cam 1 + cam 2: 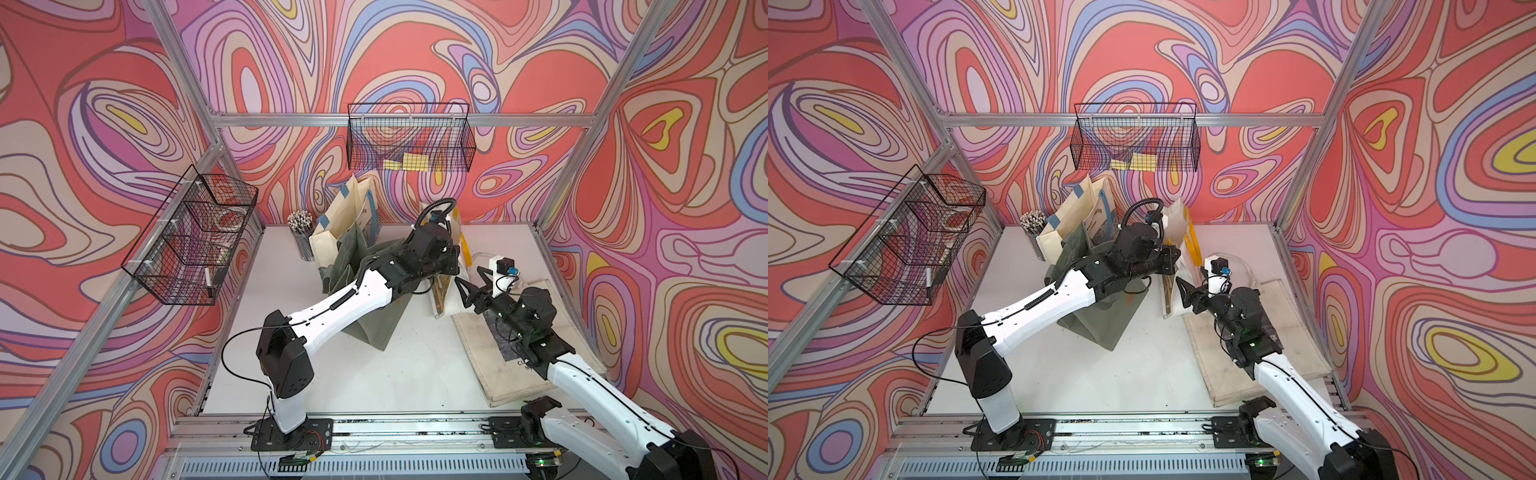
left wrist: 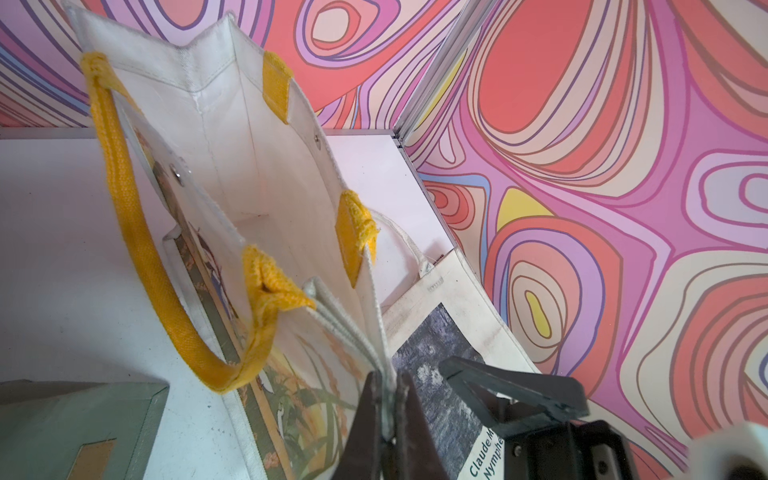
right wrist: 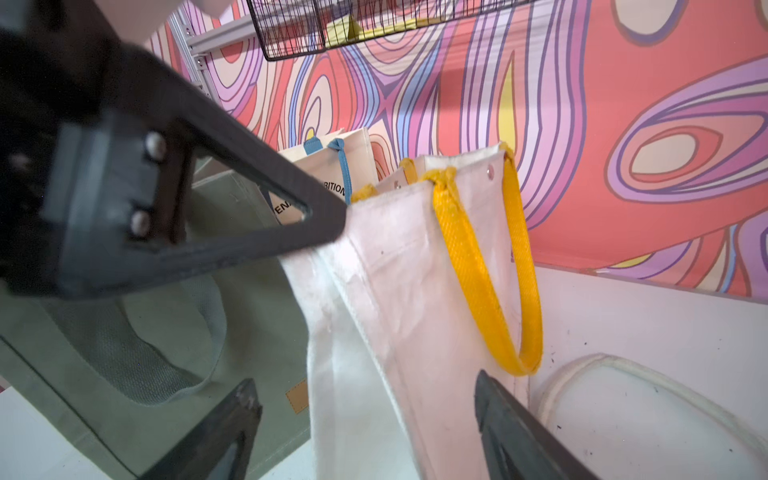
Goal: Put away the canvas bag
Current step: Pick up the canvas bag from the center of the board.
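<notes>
The white canvas bag (image 1: 441,293) with yellow handles (image 3: 469,266) stands upright, right of centre in both top views. It sits on the desk (image 1: 374,374) between a slumped green bag (image 1: 374,328) and a flat printed bag (image 1: 498,374) at lower right. The left tool (image 2: 384,376) is pressed together on the bag's folded side edge near the rim. The right tool (image 3: 365,382) hangs spread just beside it, holding nothing. The cloth looks light, stiff enough to stand yet ready to fold, so the seamed rim or a handle seems the surest hold. The white desk is crowded. A wire basket (image 1: 409,141) hangs on the patterned wall at upper centre, and another (image 1: 195,241) at the left.
</notes>
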### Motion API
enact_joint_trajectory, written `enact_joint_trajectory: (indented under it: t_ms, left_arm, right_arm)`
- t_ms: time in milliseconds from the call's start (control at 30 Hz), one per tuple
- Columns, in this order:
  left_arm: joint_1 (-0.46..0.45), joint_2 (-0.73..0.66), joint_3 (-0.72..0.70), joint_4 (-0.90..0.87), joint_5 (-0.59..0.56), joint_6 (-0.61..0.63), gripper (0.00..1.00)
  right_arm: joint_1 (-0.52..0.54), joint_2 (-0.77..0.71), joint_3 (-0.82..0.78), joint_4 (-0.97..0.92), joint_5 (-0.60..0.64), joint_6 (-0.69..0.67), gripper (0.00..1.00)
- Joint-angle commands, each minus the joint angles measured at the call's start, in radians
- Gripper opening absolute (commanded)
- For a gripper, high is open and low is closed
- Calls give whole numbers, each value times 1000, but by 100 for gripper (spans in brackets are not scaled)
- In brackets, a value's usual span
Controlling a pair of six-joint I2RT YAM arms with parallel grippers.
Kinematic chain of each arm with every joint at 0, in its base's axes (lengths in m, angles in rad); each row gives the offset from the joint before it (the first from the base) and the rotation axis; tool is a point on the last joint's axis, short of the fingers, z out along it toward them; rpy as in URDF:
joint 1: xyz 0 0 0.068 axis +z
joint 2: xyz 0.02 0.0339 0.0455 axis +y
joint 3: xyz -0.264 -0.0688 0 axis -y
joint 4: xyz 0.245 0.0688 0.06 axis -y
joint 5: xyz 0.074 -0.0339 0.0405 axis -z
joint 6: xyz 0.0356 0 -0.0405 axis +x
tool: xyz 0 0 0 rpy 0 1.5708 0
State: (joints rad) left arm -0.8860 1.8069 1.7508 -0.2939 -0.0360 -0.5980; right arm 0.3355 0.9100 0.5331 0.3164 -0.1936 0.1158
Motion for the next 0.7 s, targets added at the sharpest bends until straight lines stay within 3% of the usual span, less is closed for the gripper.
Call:
enact_joint_trajectory:
  t_ms: [0, 200, 300, 367, 433, 600, 667]
  left_arm:
    - [-15, -50, 55, 45, -30, 22, 0]
    - [-34, -38, 119, 39, -44, 20, 0]
    - [-38, -42, 136, 7, -48, 23, 0]
    - [-39, -54, 134, 8, -53, 30, 0]
    - [-40, -68, 134, 7, -54, 38, 0]
    - [-39, -94, 140, 10, -64, 65, 0]
    - [-40, -101, 151, 12, -73, 74, 0]
  right_arm:
    - [11, -7, 54, -62, 29, -22, 89]
    - [85, 67, 98, -35, 134, -89, 98]
    - [143, 118, 133, -50, 265, -131, 97]
    - [165, 130, 128, -45, 375, -142, 94]
    - [166, 119, 102, -25, 401, -138, 92]
    - [165, 87, 44, -13, 330, -136, 82]
    - [165, 82, 32, -36, 315, -124, 68]
